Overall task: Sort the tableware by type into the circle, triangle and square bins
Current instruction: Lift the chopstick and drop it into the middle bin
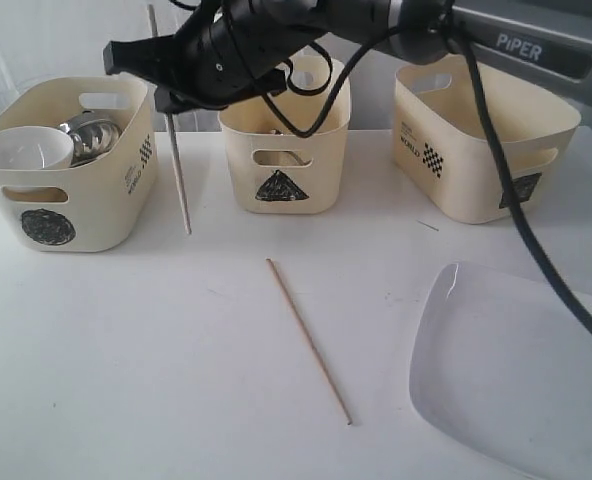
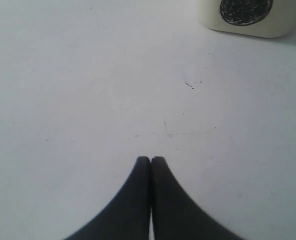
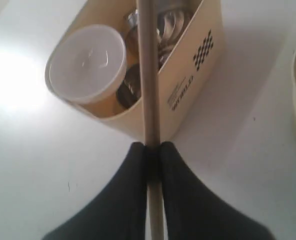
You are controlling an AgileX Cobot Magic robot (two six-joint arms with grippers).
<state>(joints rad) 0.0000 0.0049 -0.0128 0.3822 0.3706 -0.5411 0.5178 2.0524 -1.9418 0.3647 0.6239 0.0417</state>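
Right gripper [image 3: 150, 146] clamping chopstick [image 1: 179, 180] upright, between circle bin [image 1: 76, 218] and triangle bin [image 1: 311, 160]

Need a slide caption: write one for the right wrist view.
Right gripper shut on a chopstick; beyond, a cream bin holds a white bowl and steelware.

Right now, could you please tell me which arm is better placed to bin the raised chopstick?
The right. The right end effector is shut on the chopstick, holding it roughly upright between the circle bin and the triangle bin. The left end effector is shut on nothing, well above bare table.
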